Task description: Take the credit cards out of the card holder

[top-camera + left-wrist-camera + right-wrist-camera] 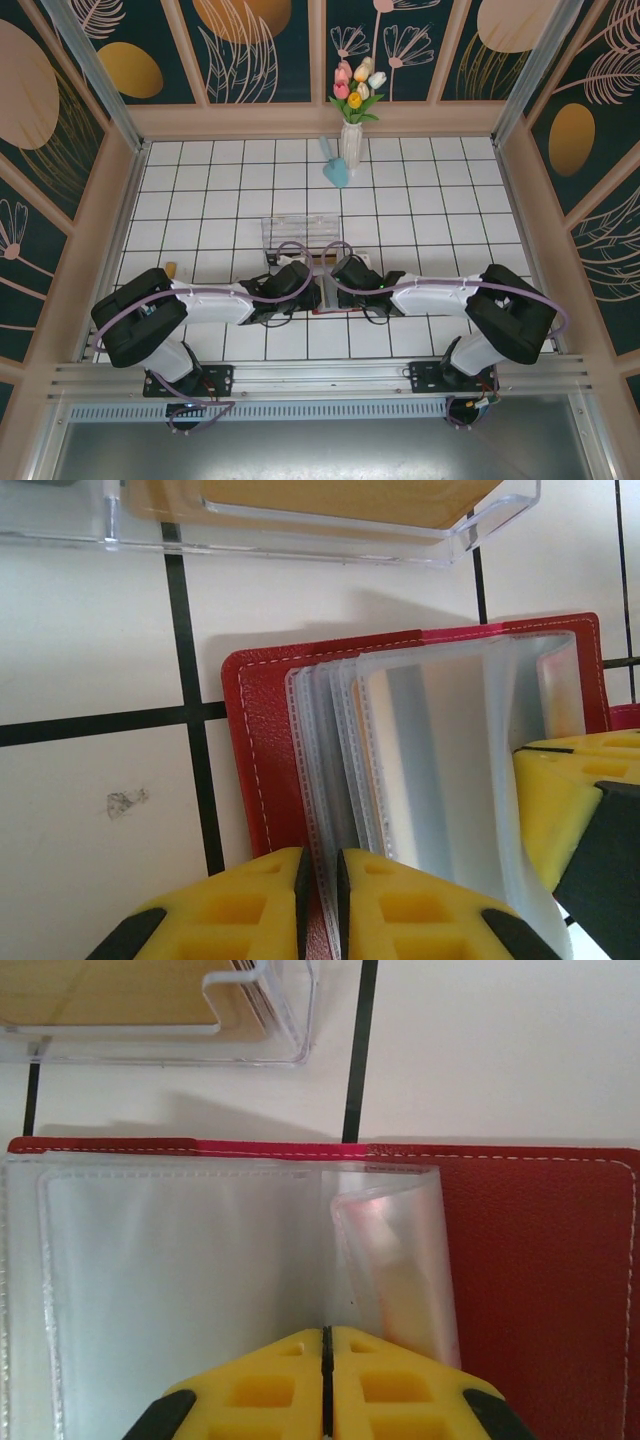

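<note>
**Top view.** One card holder (328,295) lay open on the tiled worktop (220,200), near the front edge and between the two arms. The left tool (303,281) and the right tool (350,273) met over it. One clear box (300,232) stood just behind it, and one vase (351,143) stood well apart at the back.

**Left wrist view.** The left tool (320,895) was almost pressed together over the left edge of the clear sleeves (440,780), not pinching them. At least four sleeve edges fanned out from the red cover (255,740). This tool was probably to serve as the anchor. It needed to be firm and low so that the holder did not lift or slide.

**Right wrist view.** The right tool (325,1380) was pressed together over the sleeves. Whether a sleeve or a card lay between its fingers could not be told. One curled sleeve (395,1250) beside it showed a faint pink patch, possibly a card. To do the step well, the right tool needed to catch the card edge itself and not the film, then draw it straight along the pocket opening. No card could be counted with certainty inside the holder.
</note>
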Controlling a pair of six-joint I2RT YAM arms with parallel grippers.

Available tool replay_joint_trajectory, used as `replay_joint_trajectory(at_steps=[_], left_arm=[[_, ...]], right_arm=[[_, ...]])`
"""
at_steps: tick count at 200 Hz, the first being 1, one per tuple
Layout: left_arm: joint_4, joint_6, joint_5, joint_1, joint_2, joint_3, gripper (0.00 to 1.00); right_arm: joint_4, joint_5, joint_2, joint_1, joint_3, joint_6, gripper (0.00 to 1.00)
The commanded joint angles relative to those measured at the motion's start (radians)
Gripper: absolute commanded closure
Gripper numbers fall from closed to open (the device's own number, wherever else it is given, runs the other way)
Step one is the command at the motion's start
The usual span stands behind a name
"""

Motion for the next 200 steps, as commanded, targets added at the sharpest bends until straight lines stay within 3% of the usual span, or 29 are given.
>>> replay_joint_trajectory(at_steps=[1, 90, 150, 200], left_arm=[[0.036, -0.001, 0.018, -0.002, 0.018, 0.029, 0.81], [0.015, 0.028, 0.022, -0.003, -0.002, 0.052, 0.75], [-0.062, 0.029, -0.043, -0.003, -0.100, 0.053, 0.80], [-0.018, 0.027, -0.001, -0.002, -0.061, 0.062, 0.81]], right_arm=[[-0.002, 0.000, 0.017, -0.005, -0.024, 0.002, 0.92], [0.015, -0.014, 0.012, -0.007, -0.037, 0.003, 0.93], [0.020, -0.019, 0.012, -0.007, -0.041, 0.007, 0.92], [0.019, -0.020, 0.016, -0.008, -0.037, 0.004, 0.92]])
